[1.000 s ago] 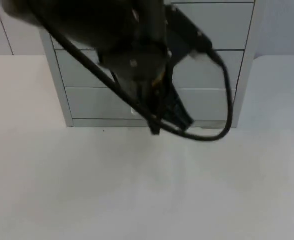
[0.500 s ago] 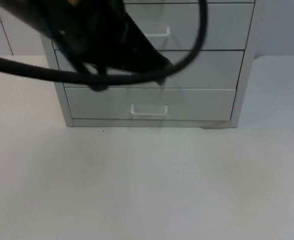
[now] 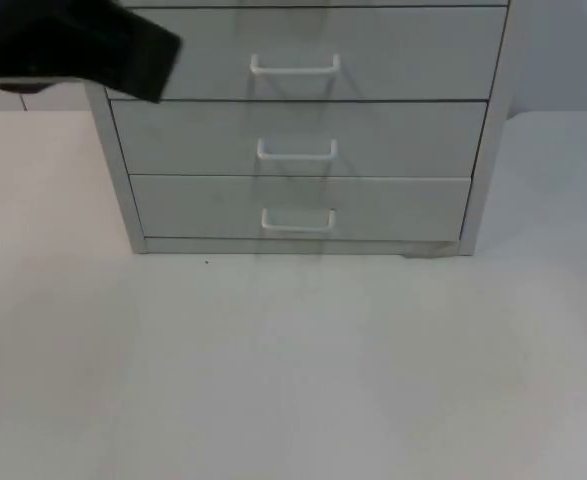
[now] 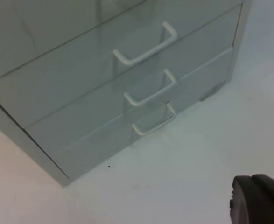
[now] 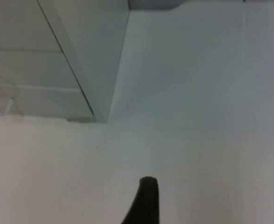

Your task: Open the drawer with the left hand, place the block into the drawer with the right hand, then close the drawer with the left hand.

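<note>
- Pale grey cabinet (image 3: 303, 130) stands at the back of the white desk (image 3: 293, 370), its front facing the top camera.
- At least four drawers are stacked in it, each front flat and the same grey as the frame, and all sit flush with the frame, shut.
- Each of the lowest three drawers carries one white bar handle at its middle: top handle (image 3: 295, 67), middle handle (image 3: 297, 151), bottom handle (image 3: 298, 221), lined up one under another.
- The bottom drawer (image 3: 300, 207) lies just above the cabinet's base strip, which touches the desk.
- In the left wrist view the cabinet (image 4: 104, 88) is seen at a slant, with the three handles stepping down toward the desk (image 4: 183, 168).
- The left arm (image 3: 68, 45) is a black shape over the cabinet's upper left corner in the top view, apart from every handle.
- The left end effector (image 4: 260, 203) appears as one dark fingertip above bare desk, near the cabinet's front; whether it is open cannot be told, and nothing is seen in it.
- The right end effector (image 5: 145, 200) shows one black fingertip over the desk beside the cabinet's side wall (image 5: 97, 51); its opening cannot be told either.
</note>
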